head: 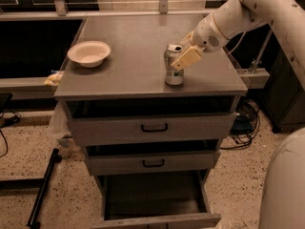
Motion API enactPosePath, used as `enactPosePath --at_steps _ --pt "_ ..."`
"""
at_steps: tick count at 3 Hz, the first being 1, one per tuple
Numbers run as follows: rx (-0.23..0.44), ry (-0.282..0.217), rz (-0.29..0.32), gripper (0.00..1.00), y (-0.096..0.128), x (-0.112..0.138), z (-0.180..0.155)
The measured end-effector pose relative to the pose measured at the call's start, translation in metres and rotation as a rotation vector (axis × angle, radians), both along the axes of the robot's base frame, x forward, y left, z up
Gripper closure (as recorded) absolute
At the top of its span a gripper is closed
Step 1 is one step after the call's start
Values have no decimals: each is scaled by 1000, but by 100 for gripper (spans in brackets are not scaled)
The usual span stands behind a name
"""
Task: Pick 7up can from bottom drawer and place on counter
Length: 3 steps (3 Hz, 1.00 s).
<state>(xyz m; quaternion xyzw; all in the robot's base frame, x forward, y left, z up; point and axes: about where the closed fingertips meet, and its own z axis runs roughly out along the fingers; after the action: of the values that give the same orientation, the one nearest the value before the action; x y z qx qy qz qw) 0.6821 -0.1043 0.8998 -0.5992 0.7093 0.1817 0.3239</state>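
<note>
The 7up can [173, 71] is stood upright on the bench [133, 56], near the front edge toward the right corner. The gripper [183, 55] is positioned at the can's upper right side; whether it is gripping cannot be told. The bottom drawer [157, 221] is seen open.

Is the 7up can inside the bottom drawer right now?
No, the 7up can stands upright on the counter, the gripper at its side; the bottom drawer is open.
</note>
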Motion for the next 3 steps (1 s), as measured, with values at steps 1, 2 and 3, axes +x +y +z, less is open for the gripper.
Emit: enactPosePath --at_steps 1,2,3 --pt "0 0 0 81 0 0 0" --pt "0 0 0 58 0 0 0" --pt "0 0 0 34 0 0 0"
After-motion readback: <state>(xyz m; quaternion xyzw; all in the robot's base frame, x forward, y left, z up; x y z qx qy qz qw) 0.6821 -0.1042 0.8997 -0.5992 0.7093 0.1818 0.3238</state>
